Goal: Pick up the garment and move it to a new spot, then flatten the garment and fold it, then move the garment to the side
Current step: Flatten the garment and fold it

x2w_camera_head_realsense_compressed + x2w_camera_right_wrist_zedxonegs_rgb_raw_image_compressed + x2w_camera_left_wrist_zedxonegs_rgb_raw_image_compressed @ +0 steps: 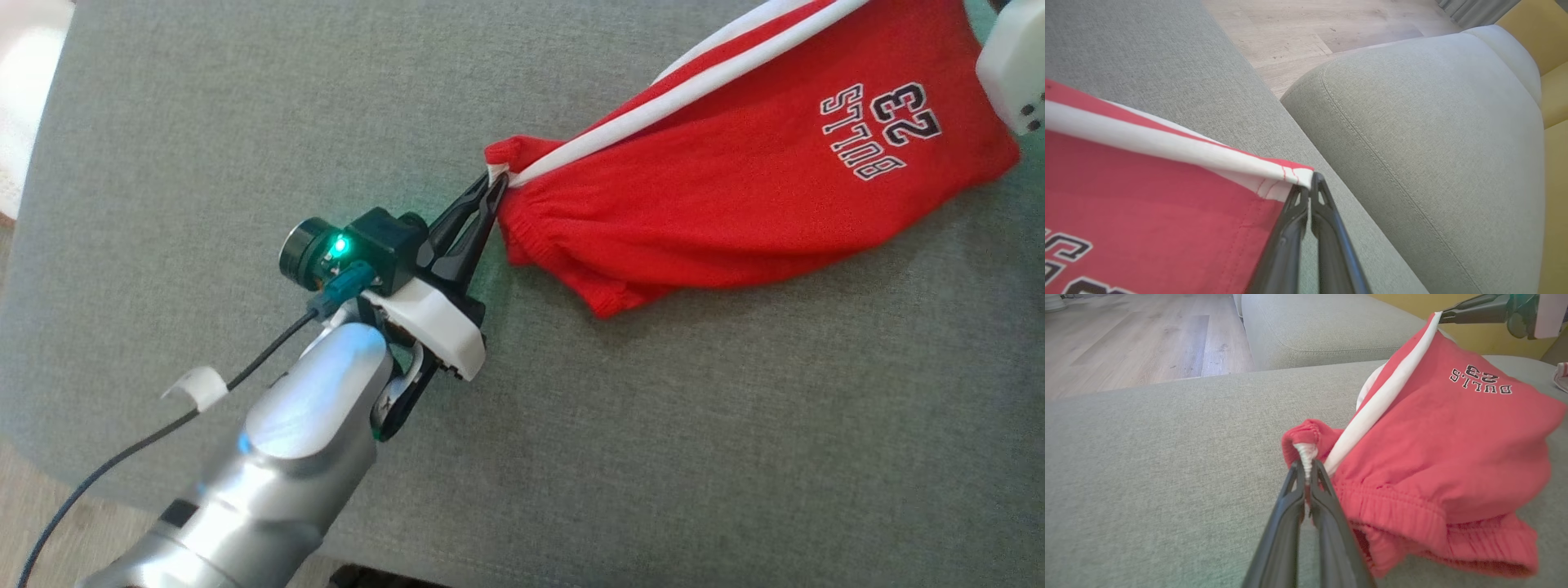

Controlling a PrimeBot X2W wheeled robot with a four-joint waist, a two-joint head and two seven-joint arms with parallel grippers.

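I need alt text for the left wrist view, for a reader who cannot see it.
The left claw, shut, pinches the waistband of red shorts printed BULLS 23, over a grey cushion. At top right, the right claw holds the far corner.

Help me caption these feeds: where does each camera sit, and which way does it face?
Head view: on the head, looking down at the grey cushion; shows left gripper pinching the red shorts.
Left wrist view: left wrist, facing across the cushion toward the floor; own fingers, right gripper top right.
Right wrist view: right wrist, facing the shorts' hem; own fingers.
All share the shorts.
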